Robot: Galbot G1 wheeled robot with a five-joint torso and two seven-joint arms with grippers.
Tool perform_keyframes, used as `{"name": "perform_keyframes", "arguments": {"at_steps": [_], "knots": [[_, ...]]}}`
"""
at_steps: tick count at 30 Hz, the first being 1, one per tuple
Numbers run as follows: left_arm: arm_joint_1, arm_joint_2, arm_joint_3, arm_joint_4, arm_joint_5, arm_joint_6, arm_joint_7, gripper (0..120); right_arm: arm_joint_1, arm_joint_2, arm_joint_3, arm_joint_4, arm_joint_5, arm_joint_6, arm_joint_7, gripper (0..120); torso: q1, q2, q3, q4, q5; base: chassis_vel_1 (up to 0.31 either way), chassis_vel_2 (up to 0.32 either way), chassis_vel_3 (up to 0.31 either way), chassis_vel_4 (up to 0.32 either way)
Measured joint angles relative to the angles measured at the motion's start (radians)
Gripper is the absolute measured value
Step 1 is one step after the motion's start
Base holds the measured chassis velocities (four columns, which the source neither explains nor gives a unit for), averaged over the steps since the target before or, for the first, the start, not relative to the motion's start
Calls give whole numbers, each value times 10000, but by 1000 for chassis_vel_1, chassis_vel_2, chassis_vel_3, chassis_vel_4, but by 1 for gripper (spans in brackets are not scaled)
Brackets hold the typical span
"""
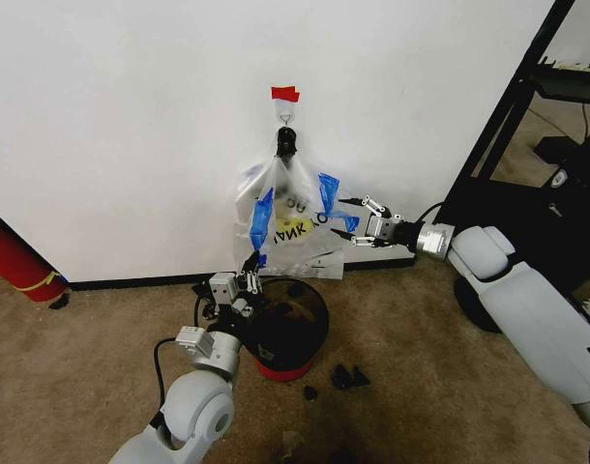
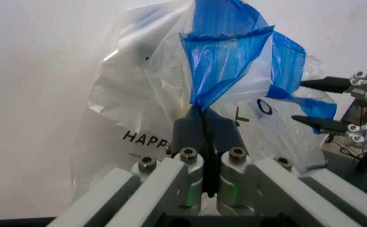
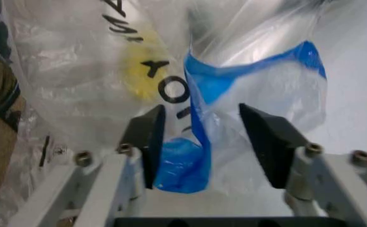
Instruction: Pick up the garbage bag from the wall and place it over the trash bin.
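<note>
The garbage bag [image 1: 293,220], translucent white with blue patches and black print, hangs from a small hook [image 1: 286,120] under red tape on the white wall [image 1: 131,116]. My left gripper [image 1: 252,281] is at the bag's lower left, and its dark fingers [image 2: 196,135] are shut on a blue strip [image 2: 224,61]. My right gripper [image 1: 349,218] stands open at the bag's right side, with a blue patch [image 3: 199,142] hanging between its spread fingers [image 3: 147,137]. The black mesh trash bin [image 1: 305,333] with a red base sits on the carpet directly below the bag.
A black shelf frame [image 1: 508,116] and dark equipment stand at the right. A red cylinder [image 1: 14,256] leans at the far left by the baseboard. Small black scraps [image 1: 348,377] lie on the carpet near the bin.
</note>
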Motion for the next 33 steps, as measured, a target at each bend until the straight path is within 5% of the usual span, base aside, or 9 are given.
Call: {"name": "perform_keyframes", "arguments": {"at_steps": [12,22,27,33], "knots": [[-111,-85,92,74,0,26,0,0,-336,-54,571,-115,-403,81,237,0,0,0,0,-1,-1,0,0,0,0],[-201,-122,58,116,-23,38,-4,0,-1040,-88,736,14,425,-107,1975,0,0,0,0,0,-1,0,0,0,0],[-228,-131,-110,13,-98,-31,-56,0,-2620,305,256,938,5146,-62,4029,0,-1,0,0,1,-1,0,0,0,0],[-205,-194,-186,-95,-110,-200,-85,0,-4339,1286,652,1939,7346,148,4145,0,-1,1,-1,-2,-2,0,0,0,0]]}}
